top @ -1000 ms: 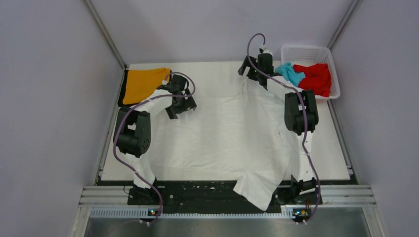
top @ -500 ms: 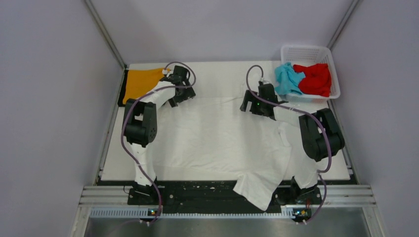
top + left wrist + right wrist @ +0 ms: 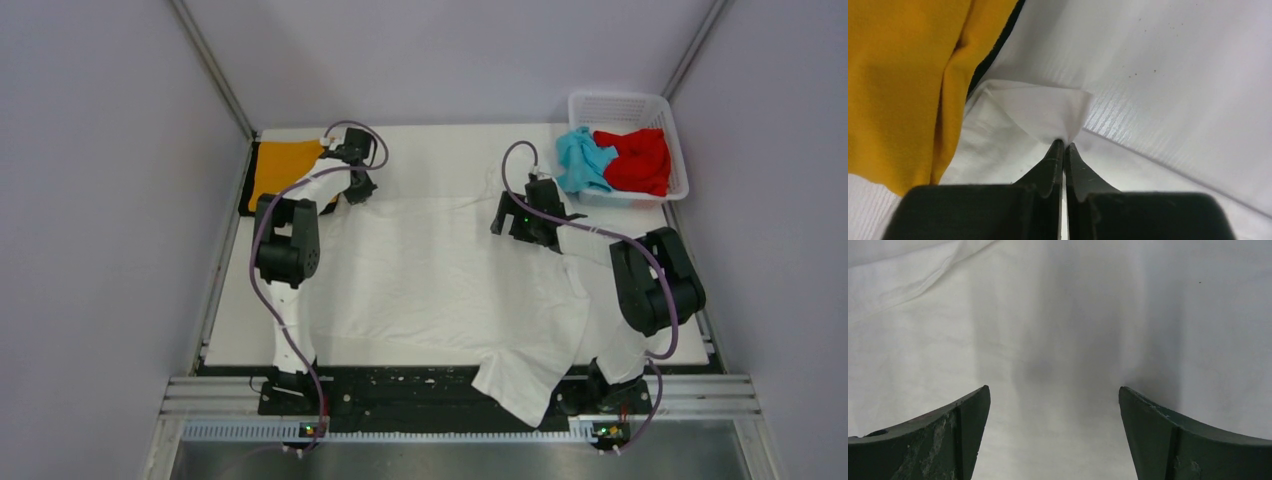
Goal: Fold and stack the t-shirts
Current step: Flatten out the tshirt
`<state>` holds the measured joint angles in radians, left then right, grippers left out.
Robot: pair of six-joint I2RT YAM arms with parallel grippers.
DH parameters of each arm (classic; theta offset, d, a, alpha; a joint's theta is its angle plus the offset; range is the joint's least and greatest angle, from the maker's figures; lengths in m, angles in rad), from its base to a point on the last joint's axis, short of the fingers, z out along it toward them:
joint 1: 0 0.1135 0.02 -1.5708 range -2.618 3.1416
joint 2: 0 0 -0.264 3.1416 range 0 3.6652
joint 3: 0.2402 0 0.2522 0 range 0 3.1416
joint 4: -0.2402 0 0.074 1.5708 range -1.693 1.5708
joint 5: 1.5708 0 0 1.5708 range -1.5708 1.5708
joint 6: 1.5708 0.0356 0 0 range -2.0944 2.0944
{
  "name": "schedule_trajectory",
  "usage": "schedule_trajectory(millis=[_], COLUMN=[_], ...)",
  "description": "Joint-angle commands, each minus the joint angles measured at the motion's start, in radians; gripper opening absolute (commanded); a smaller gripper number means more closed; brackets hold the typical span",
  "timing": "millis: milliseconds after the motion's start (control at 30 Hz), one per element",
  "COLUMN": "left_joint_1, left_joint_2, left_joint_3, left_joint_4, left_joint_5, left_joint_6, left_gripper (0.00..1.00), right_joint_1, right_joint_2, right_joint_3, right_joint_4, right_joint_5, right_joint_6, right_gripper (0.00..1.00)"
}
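Top view first: five t-shirts in all. The big white t-shirt [image 3: 440, 280] is spread across the middle of the table [image 3: 440, 145], with a flap hanging over the bottom edge. The orange t-shirt [image 3: 280, 170] sits on a black one at the upper left, and the light blue t-shirt [image 3: 583, 165] and red t-shirt [image 3: 635, 160] are bunched in the one white basket [image 3: 620, 100] at the upper right. There are two arms. The left gripper [image 3: 355, 185] is at the white shirt's upper left corner, just beside the orange one. The right gripper [image 3: 522, 222] is over its upper right part, below and left of the basket. The fingers are too small to read from up here, honestly. Compared with half a second back, the left gripper has slid a bit further up and left, while the right barely shifted; a second back it was up by the basket. Left wrist view: the left gripper [image 3: 1064, 146] is pinched tight on a peak of white cloth, with orange filling the left of the frame. Right wrist view: the right gripper [image 3: 1054, 395] is spread wide with nothing between its fingers, just white cloth below.
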<state>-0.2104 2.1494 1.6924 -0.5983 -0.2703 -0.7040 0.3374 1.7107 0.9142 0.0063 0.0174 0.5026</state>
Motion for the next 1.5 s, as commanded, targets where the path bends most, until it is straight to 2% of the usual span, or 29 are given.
schedule_trajectory(millis=[0,200,333,500,533,567,600,667,800,1033,1233,1333,1467], left_joint_1=[-0.003,0.002,0.04,0.111,0.117,0.121,0.121,0.118,0.104,0.057,-0.001,-0.013,-0.014], left_joint_2=[-0.014,-0.008,0.077,0.22,0.251,0.277,0.296,0.29,0.197,0.03,-0.133,-0.132,-0.073], left_joint_3=[0.035,0.056,0.195,0.406,0.458,0.516,0.558,0.575,0.464,0.355,0.132,0.078,0.097], left_joint_4=[-0.002,0.048,-0.021,-0.062,-0.078,-0.098,-0.112,-0.096,-0.001,0.01,0.025,-0.014,-0.117], left_joint_5=[0.008,-0.04,-0.025,0.077,0.083,0.103,0.116,0.147,0.208,0.253,0.186,0.204,0.194], left_joint_6=[0.021,0.018,-0.093,-0.252,-0.263,-0.264,-0.259,-0.244,-0.192,-0.02,0.068,0.111,0.146], left_gripper=[0.0,0.0,0.0,0.0,0.06,0.26,0.5,0.76,0.97,0.99,0.99,0.99,0.99], right_joint_1=[0.0,0.0,-0.001,0.0,0.0,0.0,0.0,-0.001,0.0,0.0,-0.007,-0.029,-0.071], right_joint_2=[-0.005,-0.003,-0.001,-0.002,-0.003,-0.006,-0.01,-0.022,-0.052,-0.083,-0.056,0.008,0.124], right_joint_3=[-0.024,-0.023,-0.025,-0.025,-0.022,-0.02,-0.018,-0.015,-0.003,0.08,0.186,0.256,0.34], right_joint_4=[-0.073,-0.093,-0.112,-0.137,-0.14,-0.142,-0.144,-0.145,-0.145,-0.181,-0.212,-0.249,-0.277], right_joint_5=[0.055,0.071,0.08,0.09,0.089,0.087,0.084,0.091,0.099,0.104,0.191,0.213,0.217], right_joint_6=[0.008,0.001,-0.001,0.002,0.004,0.006,0.006,0.006,0.007,-0.022,-0.038,-0.049,-0.065], right_gripper=[0.98,0.98,0.98,0.98,0.98,0.98,0.98,0.98,0.98,0.99,0.99,0.99,0.99])
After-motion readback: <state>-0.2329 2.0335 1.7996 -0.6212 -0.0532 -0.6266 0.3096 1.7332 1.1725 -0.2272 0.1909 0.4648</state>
